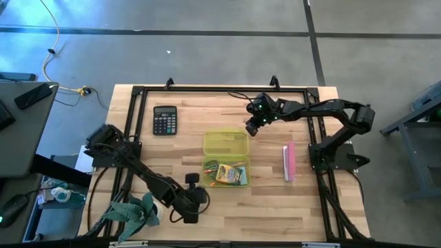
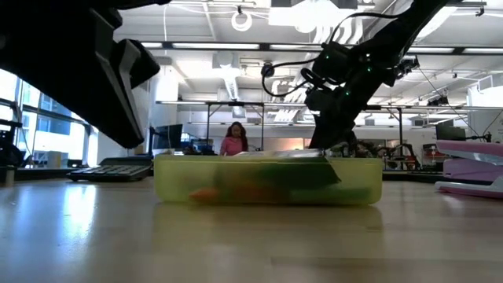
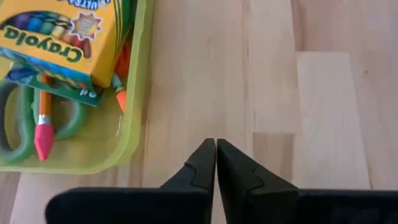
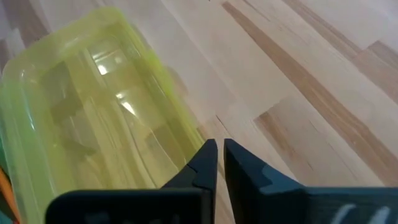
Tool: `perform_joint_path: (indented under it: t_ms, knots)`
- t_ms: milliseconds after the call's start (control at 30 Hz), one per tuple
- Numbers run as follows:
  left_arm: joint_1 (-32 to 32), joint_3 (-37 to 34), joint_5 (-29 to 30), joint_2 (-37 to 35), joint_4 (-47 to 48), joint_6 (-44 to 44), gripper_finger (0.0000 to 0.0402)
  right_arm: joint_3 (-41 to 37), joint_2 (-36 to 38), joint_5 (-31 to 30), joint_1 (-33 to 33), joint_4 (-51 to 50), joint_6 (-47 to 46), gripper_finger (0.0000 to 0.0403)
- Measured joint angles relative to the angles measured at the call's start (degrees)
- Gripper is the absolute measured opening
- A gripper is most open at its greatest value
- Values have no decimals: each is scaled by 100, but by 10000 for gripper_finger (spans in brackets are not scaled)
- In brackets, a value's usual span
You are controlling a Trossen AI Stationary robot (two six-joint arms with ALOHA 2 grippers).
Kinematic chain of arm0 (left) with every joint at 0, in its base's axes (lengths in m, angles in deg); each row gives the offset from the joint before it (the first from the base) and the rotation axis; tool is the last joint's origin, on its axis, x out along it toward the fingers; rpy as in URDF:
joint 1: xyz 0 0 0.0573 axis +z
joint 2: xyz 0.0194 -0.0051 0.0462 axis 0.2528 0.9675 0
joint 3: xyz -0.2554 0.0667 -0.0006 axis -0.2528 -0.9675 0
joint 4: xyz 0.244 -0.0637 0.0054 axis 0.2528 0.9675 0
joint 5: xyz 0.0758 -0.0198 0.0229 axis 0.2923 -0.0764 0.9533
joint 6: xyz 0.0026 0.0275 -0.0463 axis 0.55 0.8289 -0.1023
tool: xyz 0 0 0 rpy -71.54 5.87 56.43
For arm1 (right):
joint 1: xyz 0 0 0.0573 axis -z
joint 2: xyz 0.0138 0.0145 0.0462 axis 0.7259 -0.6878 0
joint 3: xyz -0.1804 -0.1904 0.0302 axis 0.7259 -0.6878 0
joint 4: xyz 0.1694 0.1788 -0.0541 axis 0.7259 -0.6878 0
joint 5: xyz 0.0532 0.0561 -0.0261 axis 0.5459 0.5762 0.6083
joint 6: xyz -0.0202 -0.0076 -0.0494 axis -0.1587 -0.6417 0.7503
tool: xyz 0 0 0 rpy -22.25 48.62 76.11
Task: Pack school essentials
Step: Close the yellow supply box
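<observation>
Item: yellow-green case (image 1: 225, 157), hinged, lying open mid-desk, lid half flat beside the filled tray half so the contents stay reachable.

Contents, tray half: crayon box (image 3: 59, 38) lying on top of the rest; green-handled scissors (image 3: 13, 121) under it; orange pencil (image 3: 42, 102) with a pink end piece; a second orange tip (image 3: 120, 96) by the tray wall. All appear already packed; the lid is not yet folded over.

Left gripper (image 3: 216, 155): closed, empty, over bare wooden desk (image 3: 267, 93) just beside the tray's wall.

Right gripper (image 4: 217, 155): closed, empty, at the rim of the empty lid half (image 4: 93, 112), probably placed to tip it over.

Also on the desk: calculator (image 1: 165, 120), pink item (image 1: 289, 162), both apart from the case.

Obscured: items beneath the crayon box; in the low view the contents blur into green and orange smears. A person (image 2: 234, 138) stands far behind.
</observation>
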Motion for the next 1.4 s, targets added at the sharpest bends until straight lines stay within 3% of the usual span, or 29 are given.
perform_joint_path:
  t_ms: [200, 467, 667, 967, 1400]
  knots:
    - [77, 2, -62, 250, -146, 0, 2, 0, 0, 9, -39, -13, -2, 34]
    - [302, -2, -111, 332, -150, 2, 1, 0, -25, 11, -39, -11, 18, 110]
    - [407, 0, -252, 331, -180, 2, 0, -4, -286, -60, -120, 6, 22, 140]
    - [417, 0, -274, 331, -205, 0, 0, -4, -856, -73, -300, 146, 146, 142]
    - [533, 0, -318, 331, -261, 2, 0, 0, -868, -109, -315, 147, 106, 131]
